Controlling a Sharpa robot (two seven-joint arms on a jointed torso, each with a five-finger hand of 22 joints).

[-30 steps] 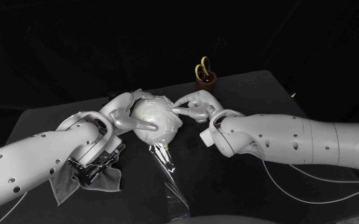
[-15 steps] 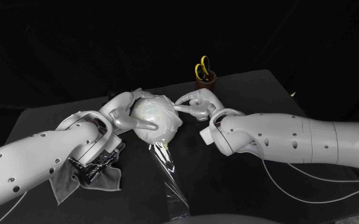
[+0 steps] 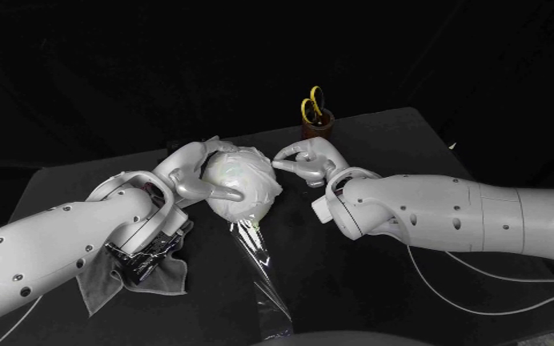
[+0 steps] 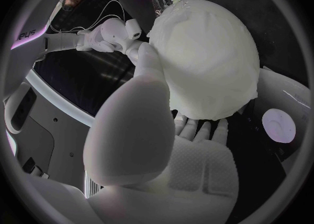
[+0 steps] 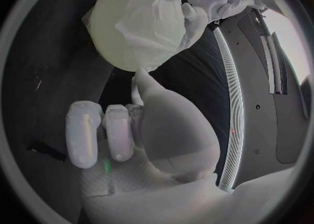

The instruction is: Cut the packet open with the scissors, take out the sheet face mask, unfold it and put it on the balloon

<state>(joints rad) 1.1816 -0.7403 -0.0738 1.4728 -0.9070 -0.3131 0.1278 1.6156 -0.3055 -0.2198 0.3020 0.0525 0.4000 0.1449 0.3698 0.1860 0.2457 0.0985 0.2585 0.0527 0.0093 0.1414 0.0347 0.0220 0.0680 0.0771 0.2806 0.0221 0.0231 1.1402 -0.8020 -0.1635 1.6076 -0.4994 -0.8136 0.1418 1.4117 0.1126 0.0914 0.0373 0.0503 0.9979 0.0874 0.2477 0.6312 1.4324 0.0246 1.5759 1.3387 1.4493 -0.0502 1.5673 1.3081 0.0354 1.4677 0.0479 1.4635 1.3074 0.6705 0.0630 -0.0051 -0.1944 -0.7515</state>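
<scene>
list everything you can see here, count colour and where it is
balloon: one, pale, held above the table between the hands
sheet mask: one, white, draped over the balloon
clear film: one, transparent, running from below the balloon toward the robot
scissors: one pair, yellow handles, standing in the holder
holder: one, brown, beyond the right hand
cloth: one, grey, under the left arm
table: one, black
left hand: silver, cradles the balloon
right hand: silver, one fingertip touching the mask
</scene>
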